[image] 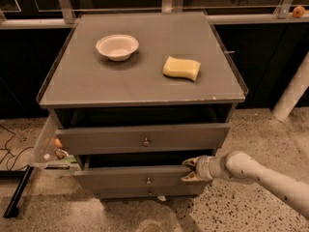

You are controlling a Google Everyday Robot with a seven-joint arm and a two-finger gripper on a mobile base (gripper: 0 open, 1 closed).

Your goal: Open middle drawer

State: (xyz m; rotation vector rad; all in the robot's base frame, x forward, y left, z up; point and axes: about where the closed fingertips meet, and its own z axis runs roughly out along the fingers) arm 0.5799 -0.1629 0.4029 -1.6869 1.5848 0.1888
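Observation:
The grey cabinet has three drawers. The middle drawer [135, 178], a flat grey front with a small round knob [148, 181], is pulled out a little, with a dark gap above its top edge. My gripper [191, 170] is at the right end of that front, its fingers [191, 161] opening around the front's top right edge. The white arm reaches in from the lower right. The top drawer [145, 138] above is also partly out. The lowest drawer front [145, 193] shows only as a narrow strip.
On the cabinet top [96, 88] sit a white bowl [117, 47] and a yellow sponge [181, 68]. A clear side bin [50, 149] with small items hangs on the cabinet's left. A white post [294, 88] stands at the right. The floor is speckled.

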